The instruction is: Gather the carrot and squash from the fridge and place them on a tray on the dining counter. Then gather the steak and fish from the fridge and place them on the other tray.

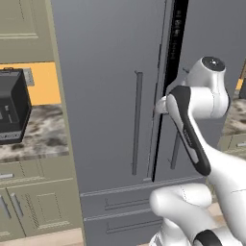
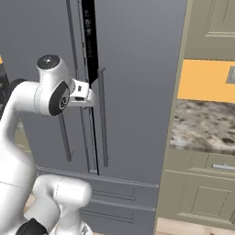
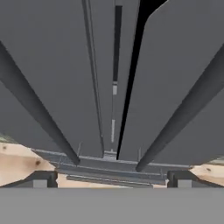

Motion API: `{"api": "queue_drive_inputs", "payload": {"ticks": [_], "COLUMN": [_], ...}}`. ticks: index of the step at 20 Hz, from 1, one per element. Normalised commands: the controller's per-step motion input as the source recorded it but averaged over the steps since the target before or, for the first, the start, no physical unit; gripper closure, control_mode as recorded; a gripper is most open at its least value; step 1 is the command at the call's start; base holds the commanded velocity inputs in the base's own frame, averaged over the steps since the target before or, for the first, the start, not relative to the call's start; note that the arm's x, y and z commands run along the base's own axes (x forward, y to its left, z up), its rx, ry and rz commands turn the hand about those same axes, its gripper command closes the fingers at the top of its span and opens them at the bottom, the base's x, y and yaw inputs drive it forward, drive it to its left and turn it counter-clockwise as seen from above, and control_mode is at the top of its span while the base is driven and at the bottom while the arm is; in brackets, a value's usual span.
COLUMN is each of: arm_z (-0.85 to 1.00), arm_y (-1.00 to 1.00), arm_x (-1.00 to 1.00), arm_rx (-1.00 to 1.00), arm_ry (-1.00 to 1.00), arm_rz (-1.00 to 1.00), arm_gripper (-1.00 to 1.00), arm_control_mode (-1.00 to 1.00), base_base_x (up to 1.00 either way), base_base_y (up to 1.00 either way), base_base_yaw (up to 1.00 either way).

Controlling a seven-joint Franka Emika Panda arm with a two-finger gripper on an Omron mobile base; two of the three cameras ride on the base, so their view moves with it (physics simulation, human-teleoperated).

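Right now the fridge (image 1: 110,96) stands straight ahead of the robot, a tall grey double-door unit with smooth, flat matte panels. Its long axis runs floor to ceiling, and its front faces the arm squarely. Two slim bar handles run upright, the left handle (image 1: 137,122) and the right handle (image 2: 102,117), one on each side of the centre seam. A narrow black gap (image 2: 89,50) shows along that seam, wider toward the top. Below the doors lie two shallow drawers (image 1: 120,202) with horizontal pulls.

The gripper (image 3: 111,181) points at the seam between the doors, near them, with its two dark fingertips (image 3: 40,180) spread wide and nothing between them. From the base, the white arm (image 1: 192,120) rises, bends sharply at the elbow and reaches forward with the wrist tilted downward, its hand close to the door edge.

Olive-green panelled cabinets (image 1: 29,206) flank the fridge on both sides, with mottled grey-brown stone counters (image 2: 202,126) and an orange wall above. A black boxy appliance (image 1: 12,105) sits on the left counter. Pale wooden flooring runs along the bottom.
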Motion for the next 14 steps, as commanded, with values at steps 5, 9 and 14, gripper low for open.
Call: {"api": "queue_drive_inputs", "payload": {"ticks": [5, 9, 14], "arm_z": [0.0, 0.03, 0.21], "arm_y": [-0.23, -0.35, -0.31], "arm_x": [-0.4, -0.01, 0.0], "arm_rx": [-0.02, 0.0, 0.0], "arm_ry": [-0.19, -0.09, -0.01], "arm_rz": [-0.01, 0.0, -0.02], "arm_gripper": [-1.0, -1.0, -1.0], "arm_control_mode": [-1.0, -1.0, -1.0], "base_base_x": [0.0, 0.0, 0.0], "base_base_y": [0.0, 0.0, 0.0], "base_base_yaw": [0.0, 0.0, 0.0]}}
